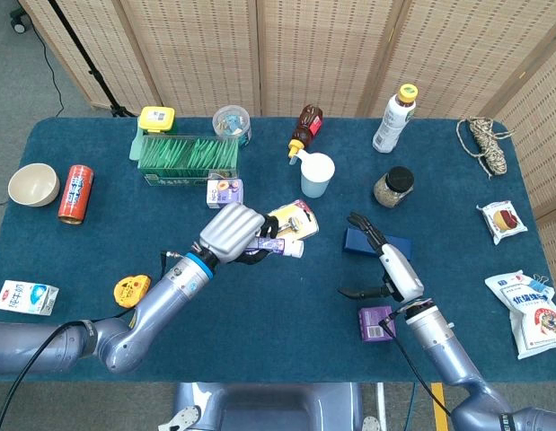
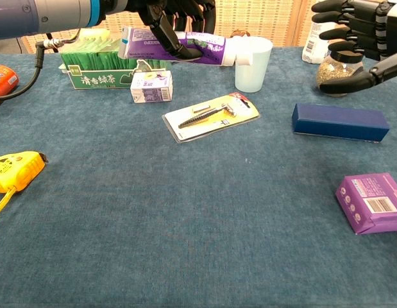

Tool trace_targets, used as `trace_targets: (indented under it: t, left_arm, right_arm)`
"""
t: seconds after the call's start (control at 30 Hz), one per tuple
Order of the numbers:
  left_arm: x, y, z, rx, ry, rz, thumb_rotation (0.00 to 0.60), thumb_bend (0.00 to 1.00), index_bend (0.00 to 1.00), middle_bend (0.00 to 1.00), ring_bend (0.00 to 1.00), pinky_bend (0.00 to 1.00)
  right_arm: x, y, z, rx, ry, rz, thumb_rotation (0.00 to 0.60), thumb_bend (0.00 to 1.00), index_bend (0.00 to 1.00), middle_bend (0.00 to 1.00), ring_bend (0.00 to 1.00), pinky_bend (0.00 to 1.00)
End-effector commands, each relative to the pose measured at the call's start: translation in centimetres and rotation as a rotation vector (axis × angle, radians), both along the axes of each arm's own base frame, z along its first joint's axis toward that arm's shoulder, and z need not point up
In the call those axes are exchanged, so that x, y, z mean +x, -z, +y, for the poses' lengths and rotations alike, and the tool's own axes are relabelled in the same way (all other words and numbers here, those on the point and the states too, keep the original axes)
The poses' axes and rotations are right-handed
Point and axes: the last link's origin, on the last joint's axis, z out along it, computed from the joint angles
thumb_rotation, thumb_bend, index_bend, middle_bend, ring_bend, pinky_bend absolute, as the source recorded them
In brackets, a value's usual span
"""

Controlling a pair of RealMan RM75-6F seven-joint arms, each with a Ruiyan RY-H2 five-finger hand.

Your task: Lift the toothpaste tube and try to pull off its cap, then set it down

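My left hand (image 1: 231, 235) (image 2: 176, 19) grips a purple and white toothpaste tube (image 2: 185, 46) (image 1: 279, 247) around its middle and holds it level above the table. Its white cap (image 2: 239, 58) (image 1: 296, 250) points toward my right side and is still on the tube. My right hand (image 1: 392, 268) (image 2: 360, 31) hangs open well to the right of the cap, fingers spread, above the dark blue box (image 2: 339, 121) (image 1: 378, 243), with nothing in it.
Under the tube lies a carded razor pack (image 2: 211, 116). A clear cup (image 2: 253, 63), a small white and purple box and a green tea box (image 2: 95, 72) stand behind. A purple box (image 2: 371, 202) sits front right, a yellow tape measure (image 2: 12, 172) front left.
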Motion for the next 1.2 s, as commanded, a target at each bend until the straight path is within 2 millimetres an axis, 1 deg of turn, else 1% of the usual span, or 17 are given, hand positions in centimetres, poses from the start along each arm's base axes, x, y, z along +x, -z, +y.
trace_targets:
  t: [0.03,0.07,0.1,0.17,0.23,0.27,0.33,0.57,0.67,0.93,1.2]
  left_arm:
    - [-0.1,-0.1,0.0,0.0,0.0,-0.002,0.6,0.45,0.72,0.63,0.59,0.56]
    - [-0.2,-0.1,0.0,0.0,0.0,-0.003,0.6,0.45,0.72,0.63,0.59,0.56]
    - [-0.3,-0.1,0.0,0.0,-0.001,-0.005,0.6,0.45,0.72,0.63,0.59,0.56]
    - [-0.3,-0.2,0.0,-0.002,-0.001,-0.009,0.6,0.45,0.72,0.63,0.59,0.56]
    - [-0.3,-0.3,-0.1,0.0,0.002,-0.01,0.6,0.45,0.72,0.63,0.59,0.56]
    - [-0.3,-0.4,-0.1,0.002,0.004,-0.01,0.6,0.45,0.72,0.63,0.59,0.56]
    - [-0.1,-0.5,-0.2,0.004,0.009,-0.01,0.6,0.45,0.72,0.63,0.59,0.56]
    - [1.2,-0.4,-0.5,0.007,0.032,-0.002,0.6,0.45,0.72,0.63,0.59,0.56]
    - [1.8,-0.2,-0.7,0.014,0.041,0.002,0.6,0.45,0.72,0.63,0.59,0.56]
    - [3.3,0.7,-1.2,0.033,0.051,-0.007,0.6,0.45,0.72,0.63,0.59,0.56]
    - [5.2,1.9,-1.8,0.037,0.054,-0.026,0.6,0.45,0.72,0.63,0.59,0.56]
  right_arm:
    - [-0.7,-0.1,-0.4,0.023,0.049,-0.084,0.555,0.0,0.0,0.0,0.0,0.0]
    - [-0.8,-0.2,-0.5,0.029,0.062,-0.111,0.539,0.0,0.0,0.0,0.0,0.0]
    - [-1.0,-0.2,-0.8,0.045,0.096,-0.179,0.515,0.0,0.0,0.0,0.0,0.0]
    - [-1.1,-0.3,-0.9,0.062,0.113,-0.234,0.471,0.0,0.0,0.0,0.0,0.0]
    - [-1.2,-0.5,-1.1,0.08,0.141,-0.321,0.397,0.0,0.0,0.0,0.0,0.0]
    - [-1.3,-0.6,-1.1,0.085,0.15,-0.351,0.38,0.0,0.0,0.0,0.0,0.0]
    - [-1.3,-0.7,-1.2,0.093,0.163,-0.401,0.323,0.0,0.0,0.0,0.0,0.0]
    - [-0.8,-0.7,-1.2,0.11,0.175,-0.533,0.189,0.0,0.0,0.0,0.0,0.0]
    - [-0.5,-0.7,-1.3,0.105,0.18,-0.577,0.167,0.0,0.0,0.0,0.0,0.0]
    - [0.4,-0.7,-1.3,0.092,0.183,-0.668,0.162,0.0,0.0,0.0,0.0,0.0]
    - [1.4,0.2,-1.3,0.112,0.18,-0.692,0.163,0.0,0.0,0.0,0.0,0.0]
